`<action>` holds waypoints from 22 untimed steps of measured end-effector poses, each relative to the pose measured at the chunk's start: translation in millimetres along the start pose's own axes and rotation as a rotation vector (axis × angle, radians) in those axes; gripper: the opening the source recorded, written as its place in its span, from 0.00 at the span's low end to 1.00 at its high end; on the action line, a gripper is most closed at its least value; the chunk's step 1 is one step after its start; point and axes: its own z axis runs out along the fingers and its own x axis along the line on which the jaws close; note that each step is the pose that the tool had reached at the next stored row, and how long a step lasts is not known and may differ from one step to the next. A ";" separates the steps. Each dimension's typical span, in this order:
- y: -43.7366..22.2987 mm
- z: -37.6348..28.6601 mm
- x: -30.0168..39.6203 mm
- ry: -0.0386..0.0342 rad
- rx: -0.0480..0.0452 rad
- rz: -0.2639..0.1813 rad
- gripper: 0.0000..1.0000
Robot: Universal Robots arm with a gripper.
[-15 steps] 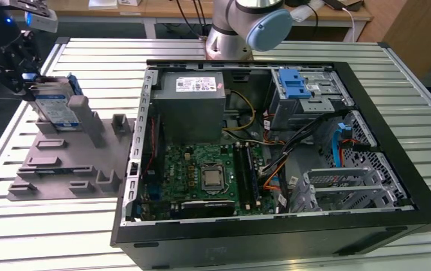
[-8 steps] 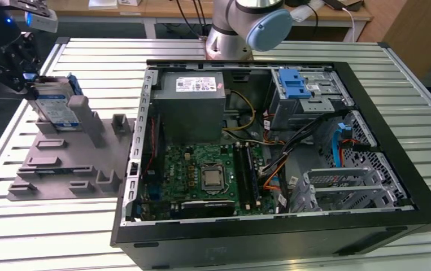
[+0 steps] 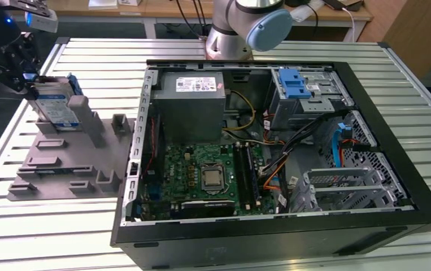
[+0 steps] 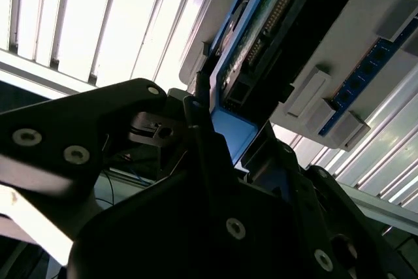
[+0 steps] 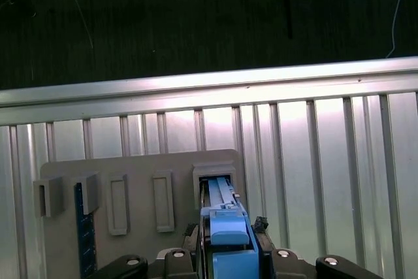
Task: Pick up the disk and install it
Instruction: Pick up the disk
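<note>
The disk (image 3: 53, 110), silver with a white-and-blue label and blue rails, stands on edge in a slot of the grey holder (image 3: 64, 164) at the exterior view's left. My gripper (image 3: 28, 84) is at the disk's upper end. In the first wrist view the disk's blue end tab (image 5: 227, 227) sits between my black fingers (image 5: 261, 227), which are open on both of its sides; the gripper (image 5: 228, 236) is not yet shut on it. The second wrist view has the disk's circuit-board side (image 4: 255, 37) running away from the gripper (image 4: 219, 129), still down in the holder.
An open black computer case (image 3: 275, 234) lies on the slatted metal table (image 3: 49, 237). Inside it are a drive cage with a blue latch (image 3: 294, 84), a grey power supply (image 3: 192, 104) and a motherboard (image 3: 208, 175). The arm's base (image 3: 238, 28) stands behind. The holder also carries a blue memory stick (image 5: 81, 240).
</note>
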 end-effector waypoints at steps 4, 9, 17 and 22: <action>0.0 0.0 0.0 0.0000 0.0000 0.000 0.37; 0.0 0.1 0.0 0.0000 -0.0001 0.000 0.37; 0.6 0.1 0.4 0.0002 -0.0004 -0.044 0.37; 0.9 0.1 0.7 0.0002 -0.0007 -0.070 0.37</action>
